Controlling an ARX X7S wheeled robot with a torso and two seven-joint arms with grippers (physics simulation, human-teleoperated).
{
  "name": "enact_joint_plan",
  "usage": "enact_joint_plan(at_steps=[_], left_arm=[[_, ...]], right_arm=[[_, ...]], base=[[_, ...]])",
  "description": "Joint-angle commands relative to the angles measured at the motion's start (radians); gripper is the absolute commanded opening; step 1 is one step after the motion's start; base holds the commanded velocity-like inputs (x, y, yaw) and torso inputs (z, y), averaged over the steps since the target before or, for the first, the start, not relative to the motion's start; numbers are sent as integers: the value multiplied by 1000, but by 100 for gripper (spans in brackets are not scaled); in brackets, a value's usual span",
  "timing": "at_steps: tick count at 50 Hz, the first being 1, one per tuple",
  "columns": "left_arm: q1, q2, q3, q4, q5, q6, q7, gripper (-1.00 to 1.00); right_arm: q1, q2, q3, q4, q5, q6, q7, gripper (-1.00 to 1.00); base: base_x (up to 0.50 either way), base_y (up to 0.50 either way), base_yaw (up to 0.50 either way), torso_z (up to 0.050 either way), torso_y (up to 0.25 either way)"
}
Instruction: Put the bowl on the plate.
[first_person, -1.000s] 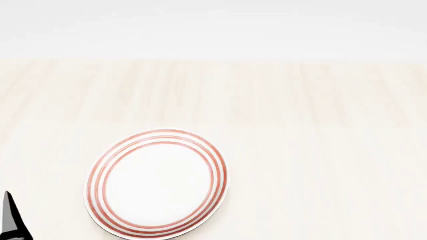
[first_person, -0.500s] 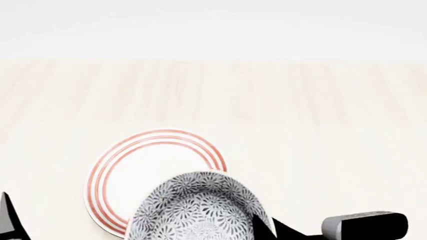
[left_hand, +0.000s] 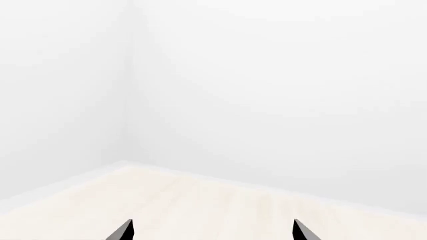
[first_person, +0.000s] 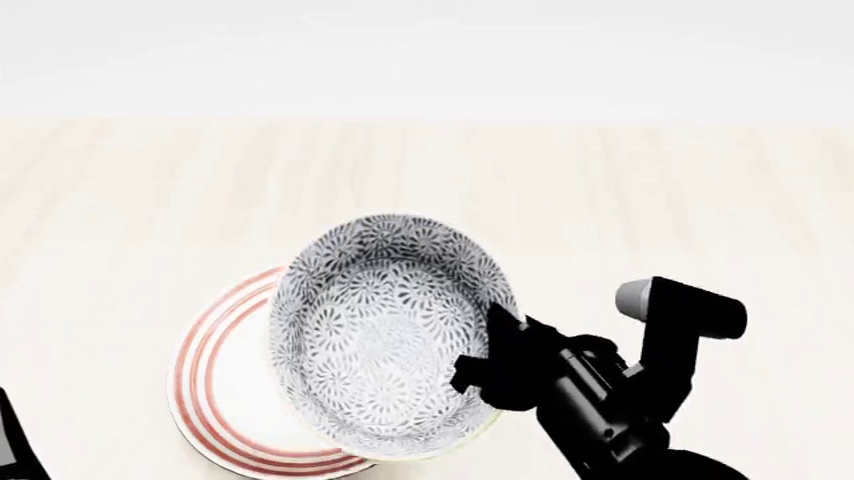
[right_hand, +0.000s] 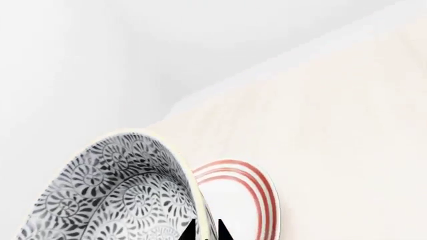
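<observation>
Carrying the bowl (first_person: 387, 335) over the plate (first_person: 220, 400).
The right hand (first_person: 497, 352) pinches the bowl's rim at its 4 o'clock edge, holding it tilted and off-centre toward the plate's 2 o'clock side; releasing here could let it tip or land on the plate's rim. The left hand (left_hand: 210, 232) is spread, empty, above the table (first_person: 667, 200).

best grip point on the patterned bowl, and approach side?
The rim wall. The bowl is deep and thin-walled, so one finger goes inside and one outside. The right gripper pinches it this way on the bowl's right side; the right wrist view shows its fingertips straddling the wall. That side faces the right arm, over the plate.
</observation>
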Motion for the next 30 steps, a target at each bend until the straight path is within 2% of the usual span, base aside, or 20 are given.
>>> enact_joint_plan(at_steps=[1,9,16,21,25,26,30], left_arm=[[43,17,-21,39,11,7,24,100],[38,22,-14,16,11,23,24,100],[49,23,-15,9,9,40,22,100],[59,21,-19,13,6,49,18,100],[61,19,-19,14,5,48,15,100],[62,19,-19,15,5,49,15,100],[62,17,-18,15,4,50,13,100]], right_arm=[[280,-131,-63,418,-118,-41,-31,-100],[443,-182,-102,696,-183,-98,-46,-100],[500,-213,-134,791,-171,-58,-102,-100],[510,-234,-136,853,-183,-122,-103,-100],[548,-256,-189,941,-200,-111,-155,-100],[538,-265,-242,926,-252,-163,-104,-100],[540,-261,-263,929,-228,-171,-98,-100]], base=[[0,0,0,0,0],[0,0,0,0,0],[0,0,0,0,0],[0,0,0,0,0],[0,0,0,0,3],[0,0,0,0,0],[0,0,0,0,0]])
